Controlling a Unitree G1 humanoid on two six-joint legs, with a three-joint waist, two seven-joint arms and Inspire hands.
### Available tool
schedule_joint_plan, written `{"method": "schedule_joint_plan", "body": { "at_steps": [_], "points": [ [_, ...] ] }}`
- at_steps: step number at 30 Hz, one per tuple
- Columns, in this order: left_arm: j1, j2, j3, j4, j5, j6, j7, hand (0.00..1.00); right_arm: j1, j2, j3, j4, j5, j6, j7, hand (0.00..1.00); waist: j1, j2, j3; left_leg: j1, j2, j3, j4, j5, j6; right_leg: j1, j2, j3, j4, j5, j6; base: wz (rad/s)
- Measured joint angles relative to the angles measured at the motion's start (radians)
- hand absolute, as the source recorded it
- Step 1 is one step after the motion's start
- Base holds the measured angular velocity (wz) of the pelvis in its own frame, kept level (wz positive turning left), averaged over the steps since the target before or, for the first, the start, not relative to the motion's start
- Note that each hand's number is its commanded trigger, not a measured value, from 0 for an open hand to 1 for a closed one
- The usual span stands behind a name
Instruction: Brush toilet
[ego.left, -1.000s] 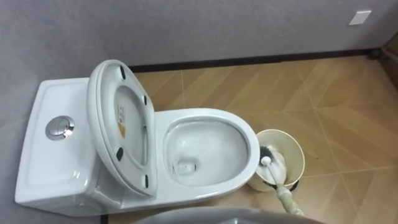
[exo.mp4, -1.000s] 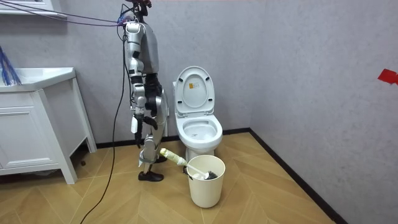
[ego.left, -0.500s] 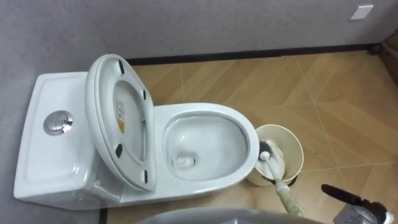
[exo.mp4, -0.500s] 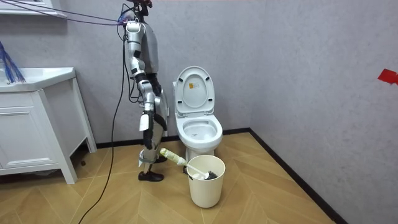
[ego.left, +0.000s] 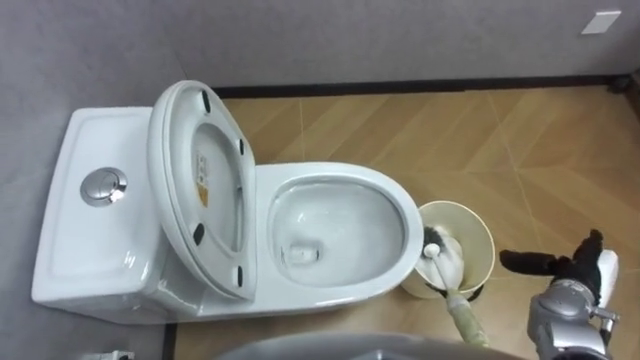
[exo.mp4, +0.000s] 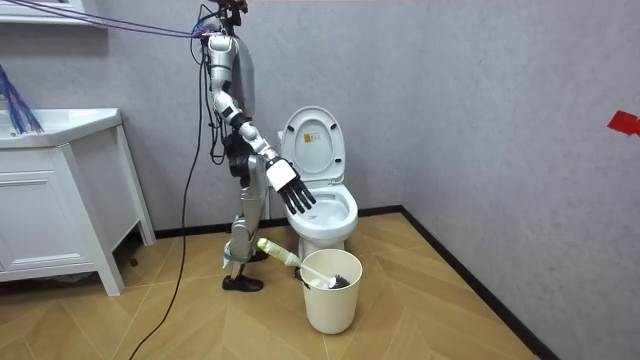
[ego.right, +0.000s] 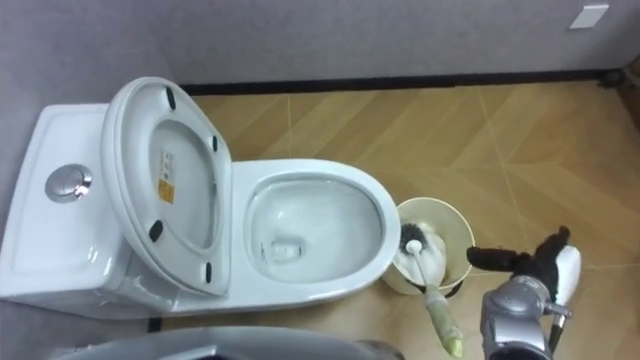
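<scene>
Evidently the brush (ego.left: 441, 262) has not yet been taken up. It is seen right of centre in the left eye view, standing head-down in the bucket (ego.left: 482, 236), which sits just beside the front of the toilet (ego.left: 345, 178). Its pale handle leans out over the bucket's rim toward the lower edge of the frame. The right hand (ego.left: 565, 268) is held at the lower right, apart from the brush, with its dark fingers stretched out and nothing in them. In the room view it (exo.mp4: 292, 190) is seen raised in front of the bowl. The seat (ego.left: 178, 190) is tipped up, so the bowl is left open.

The brush is judged light and stiff along its handle, with a softer, possibly wet head, so little force should be needed. The handle's free end looks thick and uneven, so a full wrap of the fingers is advised. This is best taken on the part that stands free of the rim, well away from the head. The bucket is likely light and could be tipped if the handle is dragged sideways.
</scene>
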Motion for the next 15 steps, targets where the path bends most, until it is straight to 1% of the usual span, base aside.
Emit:
{"method": "schedule_joint_plan", "body": {
  "at_steps": [2,3,4,5,6,7,8,9,10,11,12,13,14,15],
  "points": [
    [0.0,0.004,-0.005,-0.002,0.001,-0.006,0.0,0.0,-0.009,-0.007,0.02,0.008,0.0,-0.005,0.009,0.0,0.004,0.0,0.0004,-0.019,0.001,-0.002,0.008,0.0,0.0,-0.015,0.001,-0.001,0.001,0.003,0.0,0.02],
    [0.001,0.007,-0.008,-0.002,0.001,-0.011,0.0,0.0,-0.019,-0.013,0.026,0.022,-0.001,-0.007,0.018,0.0,0.011,0.005,0.002,-0.037,0.003,-0.009,0.017,0.0,0.0,-0.027,0.002,-0.006,0.002,0.005,0.0,0.07],
    [-0.002,0.01,-0.011,-0.003,0.001,-0.015,0.0,0.0,-0.027,-0.017,0.027,0.038,-0.001,-0.012,0.021,0.0,0.01,0.004,0.0014,-0.049,0.003,-0.014,0.022,0.0,0.0,-0.031,0.003,-0.012,0.007,0.007,0.0,0.23],
    [-0.009,0.02,-0.027,-0.01,0.0,-0.019,0.001,0.0,-0.049,-0.03,0.037,0.096,0.0,-0.021,0.022,0.0,0.009,0.001,0.0021,-0.072,0.002,-0.027,0.041,0.0,0.001,-0.047,0.004,-0.023,0.017,0.008,0.0,0.32],
    [-0.015,0.029,-0.049,-0.024,0.0,-0.021,0.001,0.0,-0.07,-0.042,0.05,0.147,0.001,-0.022,0.023,0.0,0.011,0.0,0.0008,-0.104,0.001,-0.033,0.063,-0.002,0.003,-0.068,0.003,-0.031,0.026,0.008,0.0,0.3],
    [-0.017,0.031,-0.054,-0.035,0.0,-0.022,0.001,0.0,-0.082,-0.046,0.057,0.17,0.001,-0.024,0.023,0.0,0.013,0.0,0.0022,-0.122,0.002,-0.035,0.073,-0.002,0.003,-0.081,0.003,-0.034,0.035,0.008,-0.001,0.27],
    [-0.027,0.032,-0.059,-0.044,0.0,-0.026,0.001,0.0,-0.1,-0.046,0.058,0.204,0.001,-0.024,0.023,0.0,0.013,0.001,0.0057,-0.157,0.005,-0.051,0.094,-0.002,0.003,-0.099,0.004,-0.047,0.039,0.01,-0.004,0.31],
    [-0.043,0.032,-0.063,-0.044,0.0,-0.033,0.0,0.0,-0.115,-0.046,0.059,0.228,0.002,-0.024,0.024,0.0,0.016,0.006,0.0091,-0.19,0.005,-0.059,0.107,-0.002,0.003,-0.126,0.0,-0.06,0.053,0.01,-0.005,0.31],
    [-0.05,0.033,-0.068,-0.045,0.0,-0.038,0.0,0.0,-0.123,-0.047,0.06,0.24,0.002,-0.025,0.025,0.0,0.017,0.008,0.0102,-0.204,0.006,-0.06,0.113,-0.001,0.003,-0.138,-0.002,-0.064,0.058,0.011,-0.005,0.2],
    [-0.059,0.033,-0.076,-0.045,-0.002,-0.045,0.0,0.0,-0.142,-0.05,0.061,0.266,0.002,-0.025,0.03,0.0,0.018,0.013,0.013,-0.228,0.009,-0.065,0.125,-0.001,0.004,-0.158,-0.003,-0.076,0.065,0.012,-0.008,0.18],
    [-0.068,0.034,-0.09,-0.045,-0.007,-0.051,0.0,0.0,-0.153,-0.057,0.062,0.284,0.004,-0.027,0.03,0.0,0.02,0.024,0.0151,-0.26,0.011,-0.072,0.143,-0.002,0.007,-0.18,-0.006,-0.088,0.074,0.012,-0.008,0.19],
    [-0.074,0.034,-0.098,-0.045,-0.012,-0.056,0.0,0.0,-0.158,-0.062,0.062,0.287,0.008,-0.027,0.03,0.0,0.023,0.029,0.016,-0.278,0.012,-0.075,0.155,-0.002,0.008,-0.195,-0.007,-0.094,0.083,0.012,-0.008,0.2],
    [-0.091,0.035,-0.114,-0.046,-0.023,-0.061,0.0,0.0,-0.173,-0.072,0.065,0.305,0.024,-0.033,0.03,0.0,0.022,0.037,0.0178,-0.308,0.015,-0.077,0.169,-0.002,0.013,-0.224,-0.008,-0.1,0.099,0.012,-0.008,0.12],
    [-0.103,0.037,-0.128,-0.043,-0.034,-0.061,0.0,0.0,-0.197,-0.081,0.074,0.347,0.045,-0.039,0.03,0.0,0.026,0.041,0.0186,-0.334,0.015,-0.079,0.179,0.0,0.017,-0.25,-0.01,-0.107,0.112,0.013,-0.009,0.1]
  ]
}}
